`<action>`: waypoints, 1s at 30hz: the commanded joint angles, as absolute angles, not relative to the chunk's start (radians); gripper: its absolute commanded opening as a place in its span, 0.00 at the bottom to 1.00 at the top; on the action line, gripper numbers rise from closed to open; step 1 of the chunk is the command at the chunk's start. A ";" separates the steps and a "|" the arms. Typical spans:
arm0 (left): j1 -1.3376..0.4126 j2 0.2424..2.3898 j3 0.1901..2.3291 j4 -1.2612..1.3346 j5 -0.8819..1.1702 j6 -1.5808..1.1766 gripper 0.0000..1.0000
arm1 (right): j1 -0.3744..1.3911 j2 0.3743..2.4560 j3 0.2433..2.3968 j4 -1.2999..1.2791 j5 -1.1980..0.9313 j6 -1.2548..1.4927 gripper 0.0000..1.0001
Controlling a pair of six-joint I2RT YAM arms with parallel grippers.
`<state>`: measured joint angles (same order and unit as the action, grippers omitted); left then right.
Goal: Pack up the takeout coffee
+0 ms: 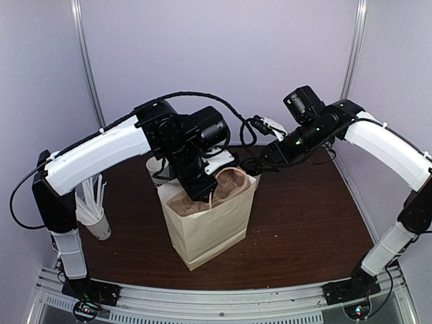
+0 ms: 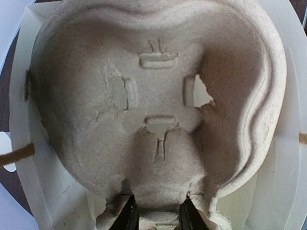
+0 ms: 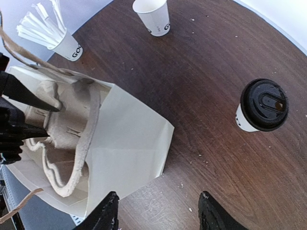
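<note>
The takeout coffee (image 3: 263,105), a white cup with a black lid, stands upright on the dark table, seen in the right wrist view; in the top view it shows only partly, behind the bag's right corner. My right gripper (image 3: 159,213) is open and empty, hovering above the table between the white paper bag (image 3: 129,139) and the coffee; in the top view it (image 1: 253,165) is behind the bag (image 1: 209,229). My left gripper (image 2: 159,218) is shut on the narrow middle of the brown pulp cup carrier (image 2: 153,96), which sits in the bag's mouth (image 1: 226,185).
A white cup of wrapped straws (image 1: 94,209) stands at the left of the table, also seen in the right wrist view (image 3: 67,45). An open, lidless white cup (image 3: 154,19) stands behind the bag. The bag's brown handle (image 2: 17,155) hangs at its side.
</note>
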<state>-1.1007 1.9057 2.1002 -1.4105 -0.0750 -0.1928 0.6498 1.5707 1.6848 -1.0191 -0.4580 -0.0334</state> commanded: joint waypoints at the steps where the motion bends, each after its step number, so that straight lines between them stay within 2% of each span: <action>1: -1.104 1.923 2.124 -1.441 -0.075 -0.186 0.00 | 0.661 1.572 1.680 -1.000 -0.609 -0.057 0.58; 17: -1.104 1.845 2.101 -1.426 -0.093 -0.228 0.00 | 0.712 1.649 1.747 -1.061 -0.622 -0.093 0.61; 25: -1.104 1.840 2.094 -1.412 -0.085 -0.229 0.00 | 0.760 1.682 1.791 -1.103 -0.411 -0.091 0.67; 27: -1.103 1.839 2.089 -1.413 -0.083 -0.230 0.00 | 0.763 1.698 1.802 -1.104 -0.402 -0.066 0.67; 30: -1.104 1.834 2.081 -1.413 -0.081 -0.234 0.00 | 0.764 1.704 1.805 -1.096 -0.364 -0.041 0.60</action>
